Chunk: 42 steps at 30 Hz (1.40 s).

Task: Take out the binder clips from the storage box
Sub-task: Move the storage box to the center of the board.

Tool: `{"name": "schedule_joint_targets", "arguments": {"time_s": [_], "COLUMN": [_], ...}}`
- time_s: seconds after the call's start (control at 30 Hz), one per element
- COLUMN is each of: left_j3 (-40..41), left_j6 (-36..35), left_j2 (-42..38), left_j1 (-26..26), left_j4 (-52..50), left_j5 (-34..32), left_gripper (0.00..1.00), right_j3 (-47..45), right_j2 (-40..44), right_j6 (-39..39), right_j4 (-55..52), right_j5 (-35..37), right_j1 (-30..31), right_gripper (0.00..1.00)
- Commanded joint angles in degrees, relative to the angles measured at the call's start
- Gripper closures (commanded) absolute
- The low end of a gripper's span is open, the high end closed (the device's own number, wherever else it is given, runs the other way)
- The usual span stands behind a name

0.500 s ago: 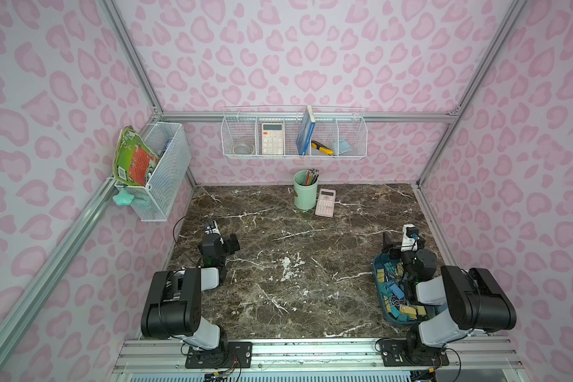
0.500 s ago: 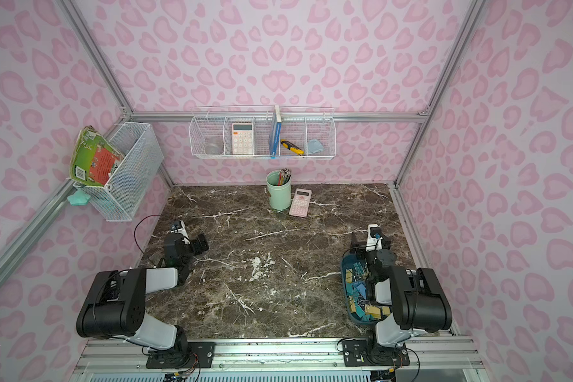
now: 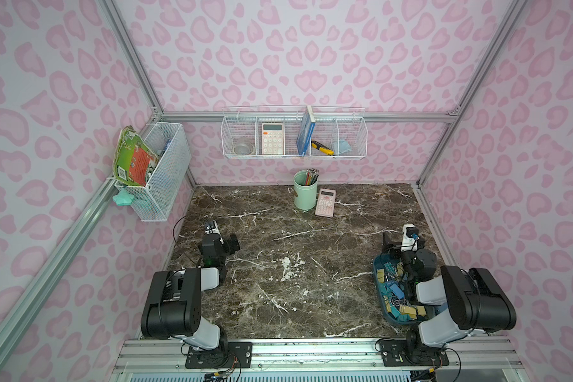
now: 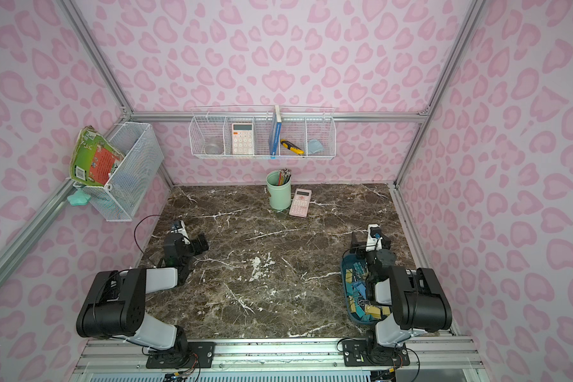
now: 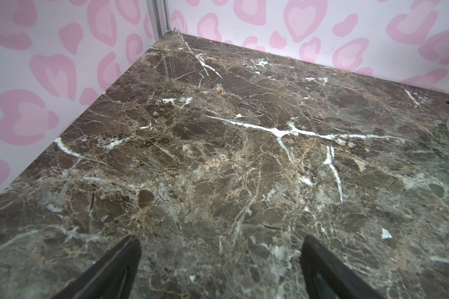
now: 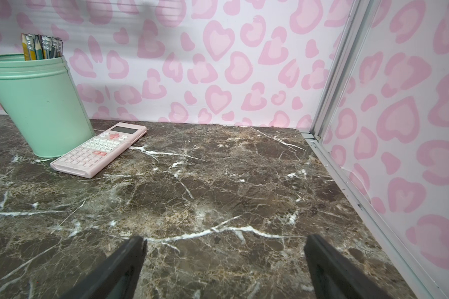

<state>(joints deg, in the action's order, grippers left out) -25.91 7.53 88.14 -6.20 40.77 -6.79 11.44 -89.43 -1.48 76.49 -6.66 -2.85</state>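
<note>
While the binder clips (image 3: 394, 292) fill the box (image 3: 376, 274) at the bench's (image 3: 295, 281) near right corner, beneath the right arm, the right tool (image 6: 223, 243) and left tool (image 5: 221, 240) stand spread wide, empty, over bare bench farther back.

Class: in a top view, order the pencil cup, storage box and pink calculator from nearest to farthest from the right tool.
1. storage box, right side, by the right tool.
2. pink calculator, back centre.
3. pencil cup, just beyond the calculator.

Teal storage box (image 3: 387, 312) of yellow and blue binder clips (image 3: 392, 291), brown white-veined marble table (image 3: 295, 231).
</note>
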Motion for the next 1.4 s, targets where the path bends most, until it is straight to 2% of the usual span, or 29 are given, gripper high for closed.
{"name": "schedule_joint_targets", "arguments": {"time_s": [0.0, 0.1, 0.17, 0.2, 0.27, 0.33, 0.4, 0.47, 0.57, 0.63, 0.7, 0.77, 0.87, 1.07, 1.17, 1.23, 1.3, 1.37], "left_j3": [-0.1, 0.1, -2.4, -4.8, -14.5, -24.9, -33.2, -36.5, -37.0, -37.6, -36.2, -34.5, -31.7, -26.0, -24.3, -23.8, -23.6, -24.1], "left_j6": [-0.3, -0.3, -1.5, -1.8, 1.1, 5.2, 7.7, 9.4, 13.0, 17.1, 18.2, 20.0, 25.6, 26.0, 28.0, 28.5, 28.3, 27.9], "left_j2": [-0.2, -0.4, -1.7, -2.6, -4.9, -4.7, -4.7, -6.7, -11.3, -13.6, -16.1, -18.7, -22.6, -28.7, -31.1, -32.1, -33.0, -33.3], "left_j1": [0.0, 0.0, 0.1, 0.1, 0.0, 0.0, 0.0, 0.1, 0.1, 0.0, 0.1, 0.1, 0.7, 8.2, 10.7, 12.2, 13.5, 14.8], "left_j4": [1.0, 1.4, -2.4, -7.8, -28.0, -42.8, -53.0, -56.3, -56.9, -59.1, -59.1, -60.2, -62.5, -67.1, -69.7, -71.0, -72.1, -73.5], "left_j5": [0.0, 0.1, -0.2, -0.5, -2.7, -7.1, -8.4, -6.3, -2.0, -1.3, 1.0, 3.3, 3.1, 0.7, 2.3, 2.8, 3.1, 3.6], "left_gripper": [0.01, 0.01, 0.01, 0.01, 0.01, 0.01, 0.01, 0.01, 0.01, 0.01, 0.01, 0.01, 0.01, 0.01, 0.01, 0.01, 0.01, 0.01], "right_j3": [0.3, 0.2, 0.9, 1.4, 2.7, 3.7, 5.5, 9.2, 17.1, 20.8, 23.9, 26.3, 27.8, 29.1, 29.5, 28.8, 27.6, 25.5], "right_j2": [-0.1, 0.2, 2.7, 5.1, 10.3, 14.7, 17.7, 20.3, 23.6, 24.3, 24.7, 25.4, 27.1, 28.6, 27.9, 28.0, 28.5, 29.4], "right_j6": [0.0, 0.3, 0.8, 1.5, 3.1, 2.6, -3.3, -13.4, -24.0, -29.7, -31.4, -29.6, -27.1, -28.9, -32.3, -34.4, -36.9, -38.3], "right_j4": [1.0, 1.1, -2.3, -4.6, -11.3, -16.1, -20.7, -29.0, -46.4, -54.3, -61.8, -68.6, -77.0, -93.8, -101.9, -105.2, -107.7, -107.9], "right_j5": [0.2, 2.4, 7.8, 9.9, 12.1, 15.8, 17.8, 19.6, 12.8, 11.3, 6.5, 3.0, 5.4, 13.7, 18.2, 20.4, 22.1, 21.3], "right_j1": [0.0, 1.0, 3.0, 4.0, 6.0, 8.0, 8.3, 8.2, 6.9, 5.8, 4.8, 5.4, 9.2, 21.3, 28.3, 31.5, 33.7, 34.4], "right_gripper": [0.00, 0.00, 0.00, 0.00, 0.00, 0.00, 0.00, 0.00, 0.00, 0.00, 0.00, 0.00, 0.00, 0.01, 0.16, 0.21, 0.27, 0.38]}}
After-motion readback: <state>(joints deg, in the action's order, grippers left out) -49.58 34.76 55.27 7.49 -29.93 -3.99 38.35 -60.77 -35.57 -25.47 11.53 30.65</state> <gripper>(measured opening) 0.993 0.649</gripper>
